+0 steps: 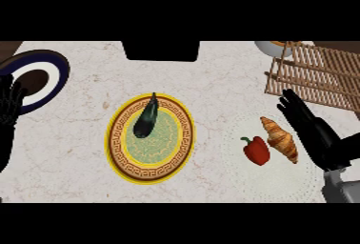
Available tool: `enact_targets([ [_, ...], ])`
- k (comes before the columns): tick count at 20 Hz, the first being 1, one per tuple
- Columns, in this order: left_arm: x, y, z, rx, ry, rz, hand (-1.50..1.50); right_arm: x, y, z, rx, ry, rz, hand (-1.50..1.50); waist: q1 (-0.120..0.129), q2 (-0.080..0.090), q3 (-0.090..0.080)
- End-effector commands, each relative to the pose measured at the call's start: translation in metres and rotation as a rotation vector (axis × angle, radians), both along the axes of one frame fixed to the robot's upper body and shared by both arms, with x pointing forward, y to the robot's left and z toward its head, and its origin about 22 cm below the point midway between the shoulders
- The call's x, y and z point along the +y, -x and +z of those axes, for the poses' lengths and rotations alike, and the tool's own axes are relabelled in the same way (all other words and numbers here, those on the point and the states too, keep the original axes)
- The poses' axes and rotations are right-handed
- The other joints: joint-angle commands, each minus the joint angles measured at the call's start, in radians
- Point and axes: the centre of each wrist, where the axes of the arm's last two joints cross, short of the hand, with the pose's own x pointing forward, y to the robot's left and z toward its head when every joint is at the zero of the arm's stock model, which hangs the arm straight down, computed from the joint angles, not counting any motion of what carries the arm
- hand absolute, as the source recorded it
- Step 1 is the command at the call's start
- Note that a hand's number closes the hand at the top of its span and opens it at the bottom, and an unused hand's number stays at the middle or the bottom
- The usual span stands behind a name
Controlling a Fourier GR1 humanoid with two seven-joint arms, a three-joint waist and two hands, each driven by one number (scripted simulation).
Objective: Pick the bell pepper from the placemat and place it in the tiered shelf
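A red bell pepper [256,150] with a green stem lies on a pale round placemat [264,178] at the right of the counter. A croissant [280,139] lies just right of it on the same mat. My right hand [313,129] hovers open beside the croissant, fingers straight and pointing up-left, a little right of the pepper and not touching it. The wooden slatted tiered shelf [320,71] stands at the back right, beyond the hand. My left hand [8,106] rests open at the left edge, fingers up.
A yellow patterned plate [119,157] with a dark eggplant [146,120] on it sits mid-counter. A dark blue and white plate [42,78] lies at the back left. A white bowl [271,47] stands behind the shelf, and a black box [162,50] at the back edge.
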Motion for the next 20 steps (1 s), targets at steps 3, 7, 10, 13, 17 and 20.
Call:
enact_targets([
  [3, -0.012, 0.005, -0.047, 0.275, 0.148, 0.055, 0.0, -0.048, -0.012, 0.053, -0.248, 0.159, -0.019, 1.5, -0.019, 0.032, 0.058],
  [7, -0.017, 0.035, -0.095, 0.541, 0.25, 0.078, 0.0, -0.118, -0.01, 0.101, -0.229, 0.719, -0.183, 1.5, -0.039, 0.064, 0.038],
  [10, -0.04, 0.008, -0.098, 0.655, 0.284, 0.014, 0.0, -0.142, -0.007, 0.038, -0.069, 0.452, -0.246, 1.5, -0.002, 0.05, 0.06],
  [13, -0.056, -0.01, -0.096, 0.671, 0.286, 0.005, 0.0, -0.16, -0.02, 0.024, -0.133, 0.376, -0.155, -1.5, 0.022, 0.04, 0.06],
  [17, -0.058, -0.009, -0.116, 0.683, 0.295, 0.036, 0.0, -0.172, -0.004, 0.034, -0.171, 0.42, 0.07, -1.5, 0.006, 0.033, 0.058],
  [20, -0.049, 0.012, -0.111, 0.692, 0.301, -0.001, 0.0, -0.171, -0.01, 0.063, -0.13, 0.471, 0.177, -1.5, 0.014, 0.027, 0.058],
])
